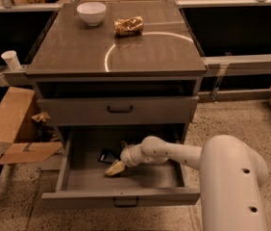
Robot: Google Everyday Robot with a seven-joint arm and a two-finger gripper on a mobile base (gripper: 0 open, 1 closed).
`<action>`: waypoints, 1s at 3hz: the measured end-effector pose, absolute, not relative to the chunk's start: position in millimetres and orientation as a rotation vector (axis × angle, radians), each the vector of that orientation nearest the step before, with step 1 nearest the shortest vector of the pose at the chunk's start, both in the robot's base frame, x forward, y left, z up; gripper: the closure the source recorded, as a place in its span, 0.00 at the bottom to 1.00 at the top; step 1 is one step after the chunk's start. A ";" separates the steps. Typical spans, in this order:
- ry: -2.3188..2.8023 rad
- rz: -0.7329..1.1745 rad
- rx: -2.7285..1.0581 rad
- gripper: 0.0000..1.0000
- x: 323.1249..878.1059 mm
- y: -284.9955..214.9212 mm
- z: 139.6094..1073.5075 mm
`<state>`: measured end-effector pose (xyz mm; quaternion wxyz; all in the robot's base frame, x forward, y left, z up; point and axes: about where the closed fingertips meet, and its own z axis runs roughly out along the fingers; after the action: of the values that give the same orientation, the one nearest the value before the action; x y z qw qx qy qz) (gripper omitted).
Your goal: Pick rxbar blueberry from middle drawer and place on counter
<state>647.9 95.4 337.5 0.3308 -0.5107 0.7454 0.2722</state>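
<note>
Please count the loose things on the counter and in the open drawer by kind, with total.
Bowls: 1, the white bowl on the counter.
Bags: 1, the snack bag on the counter.
Bars: 1, the rxbar blueberry in the middle drawer.
Total: 3.
The gripper, uncounted, is in that drawer beside the bar.

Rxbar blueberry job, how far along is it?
Done: the middle drawer is open. In hand: the claw is inside it, right beside the rxbar blueberry, which lies on the drawer floor. Left: grasping it, lifting it and placing it on the counter.
</note>
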 end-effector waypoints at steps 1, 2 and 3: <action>1.952 0.701 -1.333 0.40 649.2 94.5 336.5; 1.952 0.701 -1.333 0.71 649.2 94.5 345.4; 1.952 0.701 -1.334 0.94 649.4 94.5 349.0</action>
<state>649.4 94.5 349.0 0.3317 -0.5103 0.7468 0.2681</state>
